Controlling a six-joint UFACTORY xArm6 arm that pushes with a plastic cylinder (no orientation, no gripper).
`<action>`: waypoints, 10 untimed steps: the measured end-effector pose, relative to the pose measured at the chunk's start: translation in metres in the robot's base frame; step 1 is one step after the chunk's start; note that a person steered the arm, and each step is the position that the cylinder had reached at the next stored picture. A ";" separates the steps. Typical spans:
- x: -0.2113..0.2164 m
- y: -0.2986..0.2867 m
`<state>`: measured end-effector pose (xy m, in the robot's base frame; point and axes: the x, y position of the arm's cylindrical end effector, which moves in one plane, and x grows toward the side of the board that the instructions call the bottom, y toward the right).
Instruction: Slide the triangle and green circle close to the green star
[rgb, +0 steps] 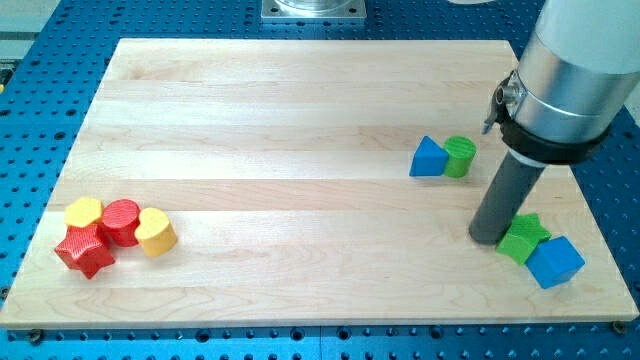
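A pale wooden board (300, 150) is seen lying on a blue perforated table (30, 60). No claw is fitted, so nothing is gripped: the arm ends in a dark rod, and my tip (488, 238) is set on the board at the view's right, just left of the green star (523, 238) and apparently touching it. A blue cube (554, 262) is pressed against the star's lower right. Above these, near but apart from the rod, the blue triangle (428, 159) and green circle (460, 157) are found touching side by side. At the view's lower left, well apart, a red star (85, 250), a red cylinder (121, 221) and a yellow hexagon and a yellow heart are clustered.
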<state>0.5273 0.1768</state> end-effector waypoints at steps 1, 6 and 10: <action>-0.034 -0.026; -0.097 0.010; -0.028 -0.038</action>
<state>0.4990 0.1388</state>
